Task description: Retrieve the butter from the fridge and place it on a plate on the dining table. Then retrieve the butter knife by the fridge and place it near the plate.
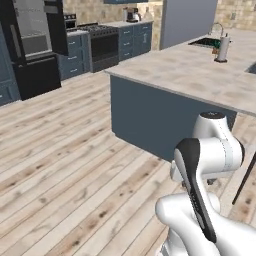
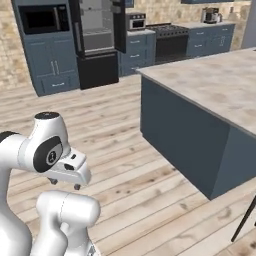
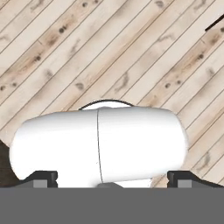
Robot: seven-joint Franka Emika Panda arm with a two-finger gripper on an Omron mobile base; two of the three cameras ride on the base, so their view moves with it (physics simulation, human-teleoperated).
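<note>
Two base views put the fridge [image 2: 98, 70] at the far wall, well apart from the robot across a wide stretch of wood floor [image 2: 120, 145]. Fridge upper doors stand swung out, pale grey interior showing, bottom drawer shut. In the left base view the fridge [image 1: 35, 75] sits at the upper left. Butter cannot be made out at this distance; shelves are too small to read.

Blue-grey cabinet with microwave [image 2: 44, 19] stands just left of the fridge in the right base view. A small toaster oven [image 2: 136, 21] sits on the blue cabinet run right of the fridge, then a black stove [image 2: 171, 42], and a coffee machine [image 2: 212, 15] further along.

Island counter [image 1: 190, 70] with marbled top and dark blue base fills the right side of both base views, near the arm. On its far end are a sink with faucet [image 1: 214, 35] and a paper towel roll [image 1: 222, 48] just beside it. A thin dark stool leg [image 1: 245, 177] slants down at the right edge.

Arm is folded low over the base. Tool [image 2: 64, 184] hangs above the floor and points down. In the hand view its fingertips [image 3: 43, 178] stand wide apart with nothing gripped, floor planks running diagonally beyond.
</note>
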